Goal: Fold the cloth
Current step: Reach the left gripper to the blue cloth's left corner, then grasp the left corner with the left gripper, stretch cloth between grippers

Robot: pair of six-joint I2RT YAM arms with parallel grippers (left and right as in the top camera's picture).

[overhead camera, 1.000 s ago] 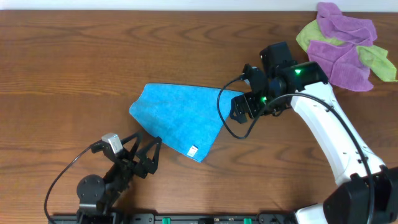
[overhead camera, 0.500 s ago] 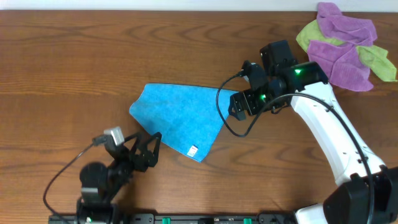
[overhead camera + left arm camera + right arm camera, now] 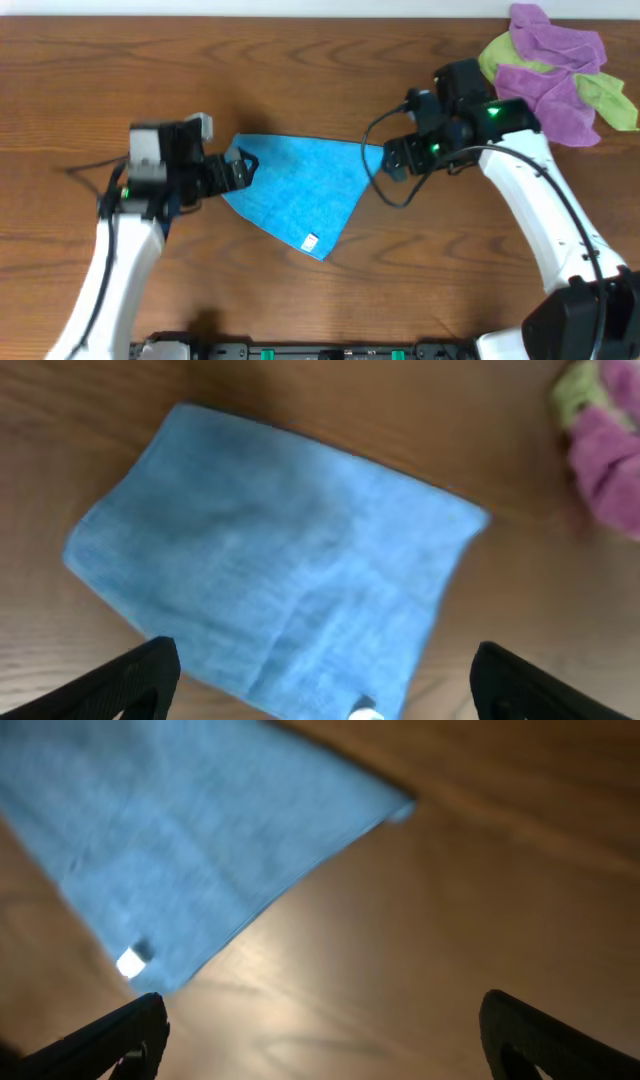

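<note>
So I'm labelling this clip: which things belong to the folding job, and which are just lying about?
Job: sky-blue cloth; left gripper and right gripper, both open.
Lying about: purple cloths and lime-green cloths, heaped together at the overhead view's top right.

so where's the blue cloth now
Overhead view: the blue cloth lies mid-table, left gripper at its left edge, right gripper by its right corner.
</note>
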